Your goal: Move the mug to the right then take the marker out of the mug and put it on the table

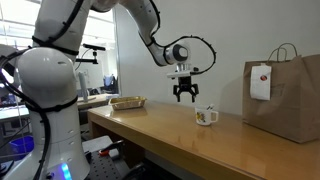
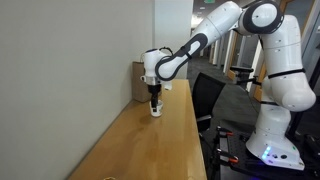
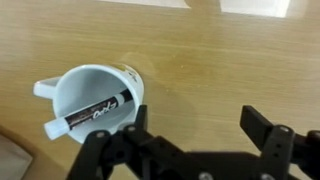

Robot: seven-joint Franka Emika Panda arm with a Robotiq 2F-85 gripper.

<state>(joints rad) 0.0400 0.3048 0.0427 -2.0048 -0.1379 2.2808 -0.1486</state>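
The small white mug (image 1: 206, 117) stands on the wooden table (image 1: 160, 130); it also shows in an exterior view (image 2: 157, 111). In the wrist view the mug (image 3: 85, 85) is seen from above at the left, handle to the left. The black marker (image 3: 98, 109) lies slanted inside it, white cap end at the rim. My gripper (image 1: 186, 96) hangs open and empty above the mug, a little to its left. In the wrist view the gripper (image 3: 197, 122) has its fingers spread, the left finger beside the mug's rim. Only bare wood shows between the fingers.
A large brown paper bag (image 1: 288, 95) with a white tag stands on the table beyond the mug; it also shows in an exterior view (image 2: 139, 82). A flat tan tray (image 1: 127, 102) lies at the table's other end. The table edge runs along the front.
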